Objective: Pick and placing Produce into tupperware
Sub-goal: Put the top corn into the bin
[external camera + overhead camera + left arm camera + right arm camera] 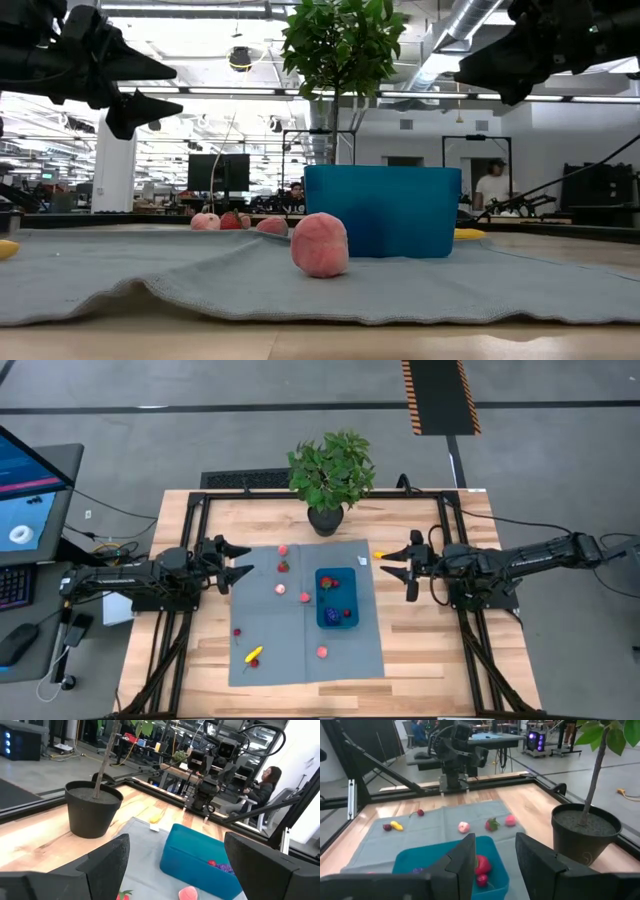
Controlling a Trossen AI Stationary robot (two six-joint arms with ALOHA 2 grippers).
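Shallow blue plastic tupperware (337, 598) holds few small toy produce pieces (327, 582); several others left on grey cloth mat (265, 630). My left hand (238, 560) open, empty; my right hand (391, 563) half open, empty.

Past my wide-apart jaws I see the blue tupperware (200, 851) holding produce (222, 867), a black pot (92, 807), and a seated person (264, 782) beyond the surface (35, 837).

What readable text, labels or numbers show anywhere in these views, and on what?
None can be read.
Monitor at the table's left: blue screen with graphics, any text too small.
Plant pot: faint mark near its base, too blurred to read.
Blue tupperware, cloth mat, both arms: no visible lettering.
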